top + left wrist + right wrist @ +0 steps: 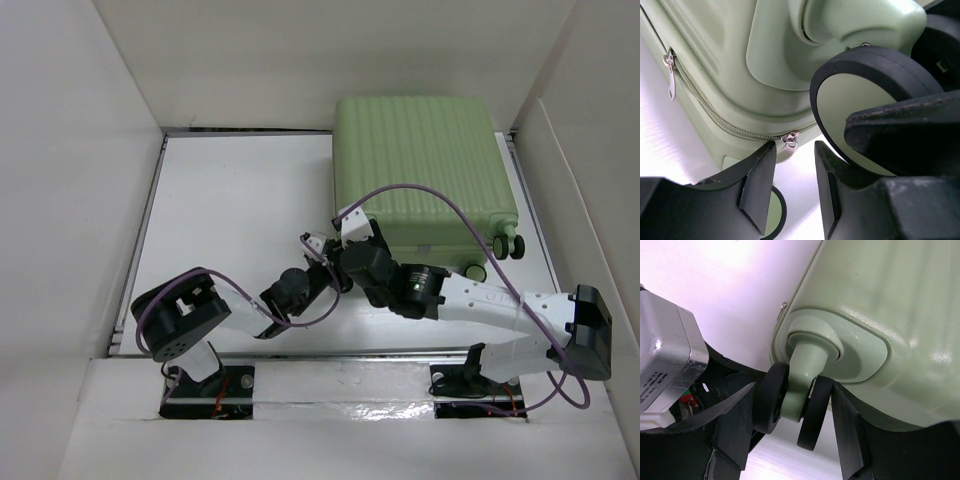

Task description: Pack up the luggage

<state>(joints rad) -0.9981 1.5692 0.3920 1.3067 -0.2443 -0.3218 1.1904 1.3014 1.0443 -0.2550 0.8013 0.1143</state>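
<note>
Shows the luggage point(420, 160) closed and lying flat at the far right of the table point(230, 220), far edge at the back wall, ribbed side up. Pale green hard shell throughout, glossy, with straight ribs running from the far edge to the near edge. Carries small black wheels point(503, 245) on pale green stems at the near right corner, sticking out past the shell. Has a matching green zipper point(715, 115) along the seam between the two halves, shut along the stretch in view. One silver zip pull point(671, 75) hanging at the left of the left wrist view, and a second pull point(789, 140) low on the corner.

At the near left corner of the luggage, the left gripper point(794, 150): fingers point(760, 185) apart, gripping nothing, tips just short of the corner seam with the second pull showing in the gap. Touching it or not, cannot tell.

At the same corner, the right gripper point(792, 390): fingers point(735, 425) spread wide and clamped on the twin wheel point(771, 402), one pad against each outer face. Green stem between the two black tyres, rising into a rounded mount point(850, 347) moulded on the shell.

As for writing: tiny dark print on a silver block point(667, 350) at the left of the right wrist view, too small to read.
</note>
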